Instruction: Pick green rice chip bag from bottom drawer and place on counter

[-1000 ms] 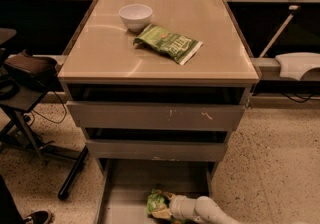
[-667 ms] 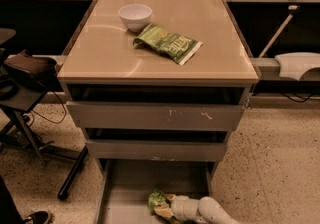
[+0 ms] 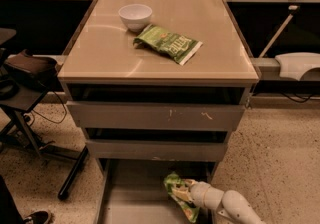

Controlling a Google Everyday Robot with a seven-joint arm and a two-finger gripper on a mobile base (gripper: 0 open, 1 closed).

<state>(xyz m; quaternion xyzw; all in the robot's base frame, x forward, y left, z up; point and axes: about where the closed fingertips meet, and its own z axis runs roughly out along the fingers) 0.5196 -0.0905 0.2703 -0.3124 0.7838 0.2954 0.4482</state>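
Bright-green rice chip bag [image 3: 176, 195] is rising from the bottom drawer [image 3: 130, 203], gripped by the white end effector [image 3: 188, 193]. Its lettering is unreadable, as is that on the darker bag [image 3: 167, 43] on the table [image 3: 100, 53].

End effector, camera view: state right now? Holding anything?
End effector: rising from the bottom drawer, closed on the green rice chip bag.
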